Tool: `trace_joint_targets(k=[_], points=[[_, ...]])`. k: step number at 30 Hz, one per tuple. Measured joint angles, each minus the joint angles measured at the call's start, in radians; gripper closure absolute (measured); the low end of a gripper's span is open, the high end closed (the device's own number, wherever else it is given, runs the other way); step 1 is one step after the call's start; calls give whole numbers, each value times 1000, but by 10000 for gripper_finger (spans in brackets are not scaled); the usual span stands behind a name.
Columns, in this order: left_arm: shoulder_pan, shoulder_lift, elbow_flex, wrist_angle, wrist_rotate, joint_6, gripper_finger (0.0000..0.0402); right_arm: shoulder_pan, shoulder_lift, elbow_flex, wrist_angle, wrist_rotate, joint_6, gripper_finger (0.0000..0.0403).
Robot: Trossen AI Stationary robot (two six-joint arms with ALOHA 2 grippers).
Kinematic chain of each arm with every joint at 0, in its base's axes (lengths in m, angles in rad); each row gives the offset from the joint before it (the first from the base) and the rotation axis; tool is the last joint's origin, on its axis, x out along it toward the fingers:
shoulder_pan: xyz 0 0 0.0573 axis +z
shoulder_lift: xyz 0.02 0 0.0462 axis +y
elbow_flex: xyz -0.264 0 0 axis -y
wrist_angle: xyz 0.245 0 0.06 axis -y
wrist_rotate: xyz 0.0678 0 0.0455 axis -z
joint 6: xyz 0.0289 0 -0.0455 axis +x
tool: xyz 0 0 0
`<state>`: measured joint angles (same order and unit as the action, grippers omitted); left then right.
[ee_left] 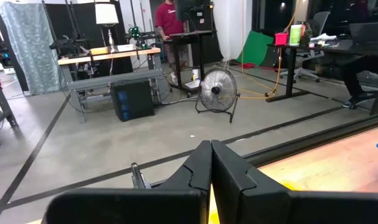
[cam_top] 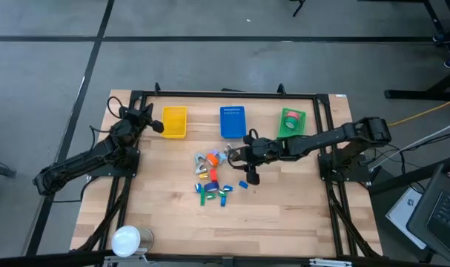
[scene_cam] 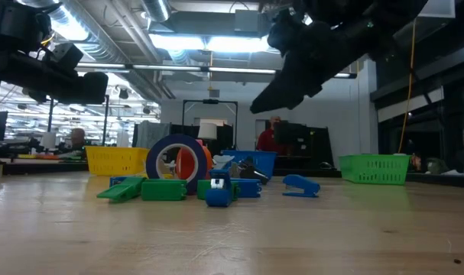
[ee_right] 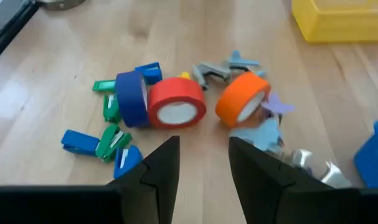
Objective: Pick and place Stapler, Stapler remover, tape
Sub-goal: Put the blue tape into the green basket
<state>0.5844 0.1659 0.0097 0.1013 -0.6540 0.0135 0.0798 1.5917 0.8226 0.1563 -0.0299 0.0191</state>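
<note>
A pile lies mid-table: a blue tape roll (ee_right: 131,99), a red one (ee_right: 176,106) and an orange one (ee_right: 241,102) stand on edge, with small green and blue staplers (ee_right: 108,143) and grey and pale claw-shaped stapler removers (ee_right: 213,70) lying around them. One blue stapler (cam_top: 243,184) lies apart. My right gripper (ee_right: 204,162) hangs open above the table on the pile's right side, slanting down toward it, nothing between its fingers. My left gripper (ee_left: 211,155) is shut and empty, held level at the far left near the yellow bin (cam_top: 174,122).
Three bins line the far edge: yellow, blue (cam_top: 233,122) and green (cam_top: 291,122), the green one holding a pink tape roll. A white round object (cam_top: 127,239) sits at the near left corner. Bare wood lies in front of the pile.
</note>
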Motion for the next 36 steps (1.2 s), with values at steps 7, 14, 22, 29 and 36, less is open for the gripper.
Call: trace_joint_targets(k=[7, 14, 22, 29, 36], points=[[0, 0, 0, 0, 0, 0, 400, 41, 87, 147, -126, 0, -62, 260], [0, 0, 0, 0, 0, 0, 400, 58, 175, 269, -179, -69, -69, 259], [0, 0, 0, 0, 0, 0, 400, 96, 261, 365, -168, -106, -27, 214], [0, 0, 0, 0, 0, 0, 400, 153, 312, 396, -48, -44, -80, 197], [0, 0, 0, 0, 0, 0, 400, 186, 392, 396, 42, 16, -84, 197]])
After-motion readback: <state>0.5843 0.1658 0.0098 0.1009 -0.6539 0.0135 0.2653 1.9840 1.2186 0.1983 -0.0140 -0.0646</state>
